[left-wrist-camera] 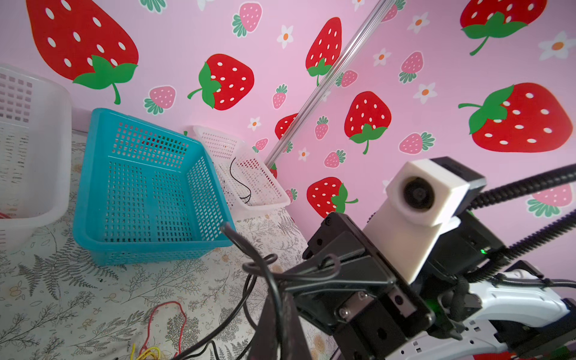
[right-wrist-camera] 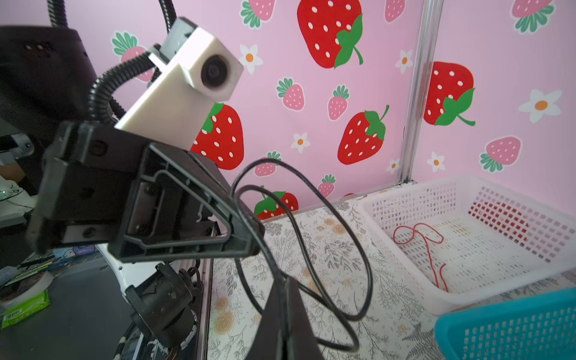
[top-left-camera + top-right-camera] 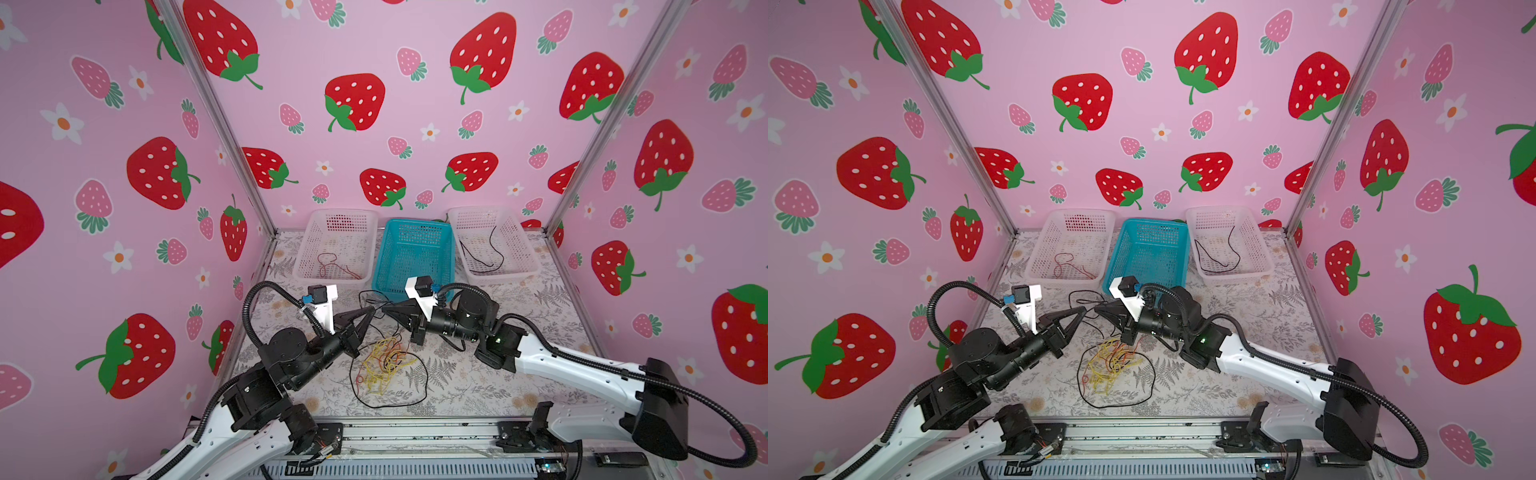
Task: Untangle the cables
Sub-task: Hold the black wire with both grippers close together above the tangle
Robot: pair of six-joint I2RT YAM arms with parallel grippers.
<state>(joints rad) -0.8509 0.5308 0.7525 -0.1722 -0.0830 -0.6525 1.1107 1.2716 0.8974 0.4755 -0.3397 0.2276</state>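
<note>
Black cable (image 1: 240, 243) is pinched by both the left tool (image 3: 371, 311) and the right tool (image 3: 385, 309), tips nearly touching. Yellow-and-red tangle (image 3: 384, 361) is spread on the table (image 3: 498, 374) just nearside of them.

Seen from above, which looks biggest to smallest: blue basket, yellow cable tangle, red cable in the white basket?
In a top view:
1. blue basket
2. yellow cable tangle, though nearer the camera
3. red cable in the white basket
</note>
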